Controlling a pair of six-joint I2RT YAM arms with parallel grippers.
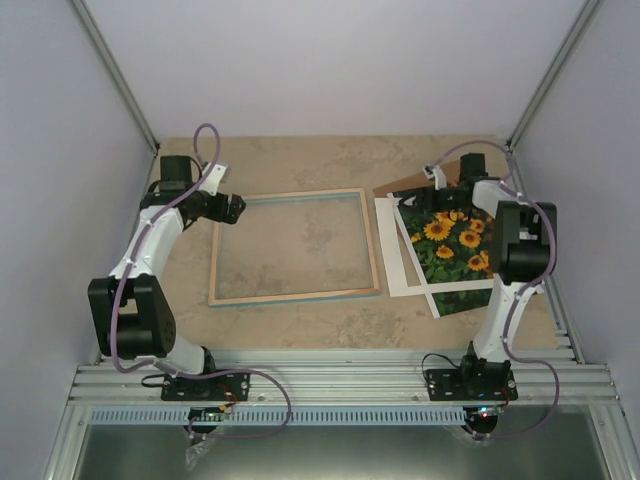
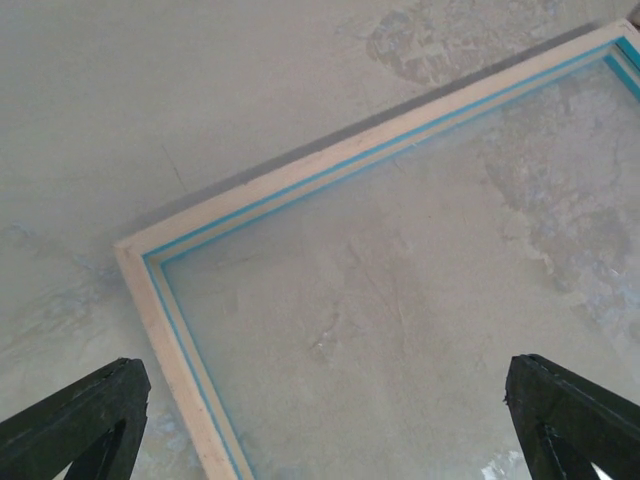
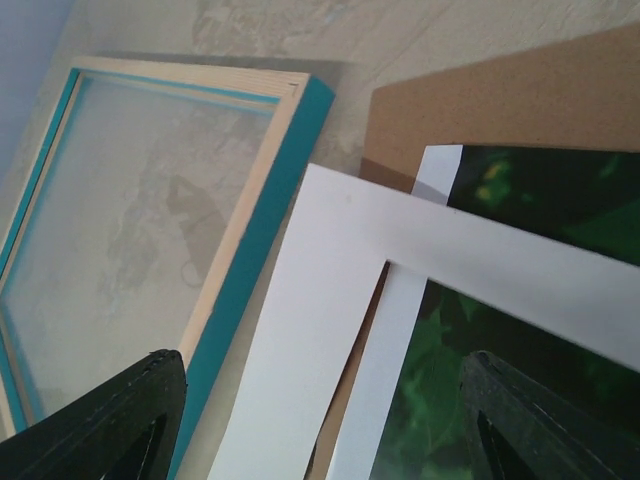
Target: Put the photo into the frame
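The frame (image 1: 295,296) lies flat mid-table with its pale wooden back up and a turquoise edge (image 3: 255,230); the tabletop shows through its pane. The sunflower photo (image 1: 455,245) lies to its right, partly under a white mat (image 1: 395,250) set askew over it. My left gripper (image 1: 238,208) hovers open over the frame's far left corner (image 2: 130,250), holding nothing (image 2: 320,400). My right gripper (image 1: 432,180) stands open above the far left corner of the mat (image 3: 310,300) and the photo's white border (image 3: 400,340), with nothing between its fingers (image 3: 322,370).
A brown backing panel (image 1: 410,185) lies under the photo and mat at the far right (image 3: 500,90). Grey walls close in the table on the left, back and right. An aluminium rail (image 1: 340,380) runs along the near edge by the arm bases.
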